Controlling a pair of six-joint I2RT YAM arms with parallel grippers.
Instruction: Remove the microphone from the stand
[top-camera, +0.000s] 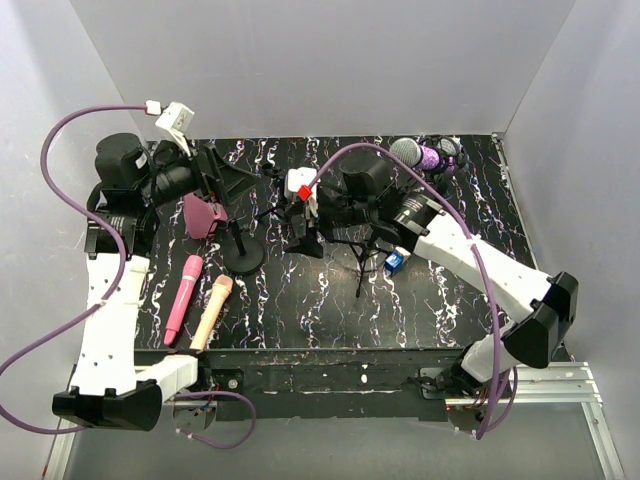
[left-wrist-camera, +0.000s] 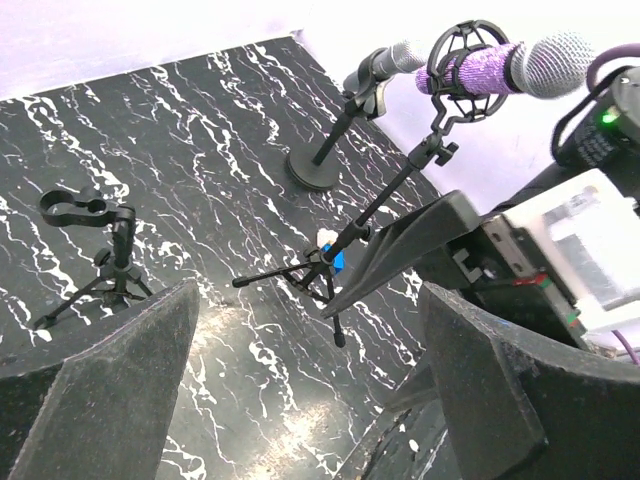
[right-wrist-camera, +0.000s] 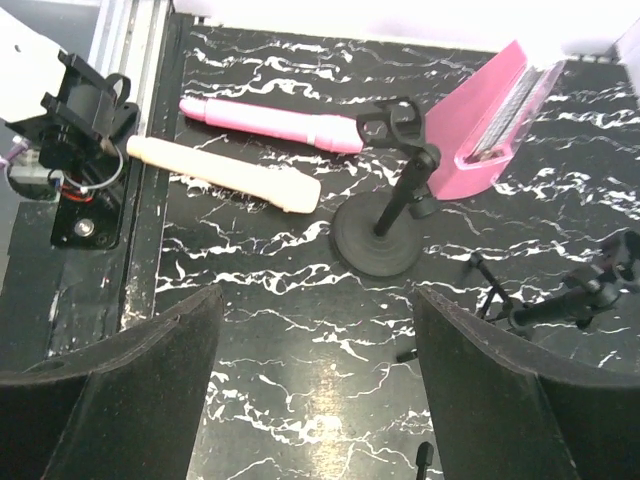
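A purple microphone (left-wrist-camera: 480, 70) with a grey mesh head lies in a shock mount on a tall tripod stand (left-wrist-camera: 385, 205) at the back right (top-camera: 432, 157). Behind it a grey-headed microphone (left-wrist-camera: 392, 60) sits clipped on a round-base stand (left-wrist-camera: 315, 170). My left gripper (left-wrist-camera: 310, 400) is open and empty, high at the left (top-camera: 232, 180), well away from both. My right gripper (right-wrist-camera: 320, 390) is open and empty above mid-table (top-camera: 303, 228), left of the tripod. A pink microphone (top-camera: 183, 298) and a beige microphone (top-camera: 212, 312) lie flat at the front left.
An empty round-base stand (right-wrist-camera: 380, 235) rises left of centre (top-camera: 243, 255). A small empty tripod clip stand (left-wrist-camera: 100, 250) is nearby. A pink wedge-shaped object (right-wrist-camera: 490, 120) lies by the left gripper. A blue item (top-camera: 394, 262) sits at the tall tripod's foot.
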